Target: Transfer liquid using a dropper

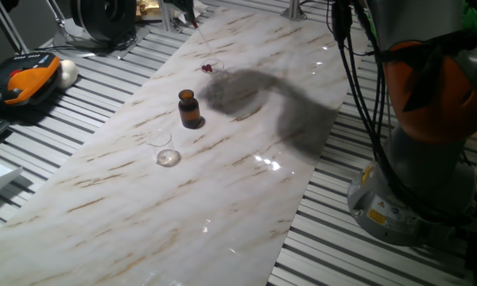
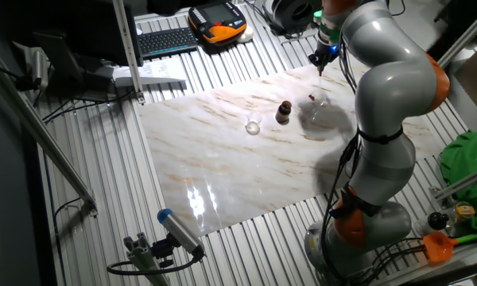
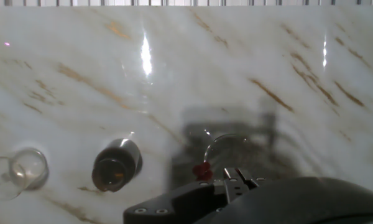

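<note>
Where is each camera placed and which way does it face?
One fixed view: low at the table end, looking along it at the bottle and glass; arm base at right.
The other fixed view: high, looking down across the table; whole arm shows, tool at the far edge.
Hand view: on the tool, looking down; tool body fills the bottom.
All three share bottle and glass.

Bottle (image 1: 190, 109) btwn two glasses (image 1: 168, 157)

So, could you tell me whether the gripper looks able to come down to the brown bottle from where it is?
Probably yes. The brown bottle stands upright and open-topped on bare marble, apart from the two clear glasses, and nothing lies between it and the raised gripper.
</note>
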Controlling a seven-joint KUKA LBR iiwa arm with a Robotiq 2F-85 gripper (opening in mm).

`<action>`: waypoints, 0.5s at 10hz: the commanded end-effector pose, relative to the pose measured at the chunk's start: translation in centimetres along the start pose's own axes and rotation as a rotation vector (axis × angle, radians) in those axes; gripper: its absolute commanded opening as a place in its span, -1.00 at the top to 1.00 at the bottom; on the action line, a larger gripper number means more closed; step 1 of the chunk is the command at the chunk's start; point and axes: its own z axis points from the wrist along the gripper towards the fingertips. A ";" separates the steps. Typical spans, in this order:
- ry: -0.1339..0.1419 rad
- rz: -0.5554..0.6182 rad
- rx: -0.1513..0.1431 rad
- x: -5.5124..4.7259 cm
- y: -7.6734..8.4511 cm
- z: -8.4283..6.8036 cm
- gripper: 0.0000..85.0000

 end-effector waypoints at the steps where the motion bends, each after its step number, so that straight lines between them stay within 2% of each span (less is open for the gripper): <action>1: 0.000 0.012 0.000 0.3 0.6 -0.2 1.00; 2: -0.003 0.033 0.000 0.7 1.4 -0.4 1.00; 3: -0.007 0.057 -0.013 0.9 2.0 -0.4 1.00; 5: -0.034 0.093 -0.023 1.1 2.8 -0.1 1.00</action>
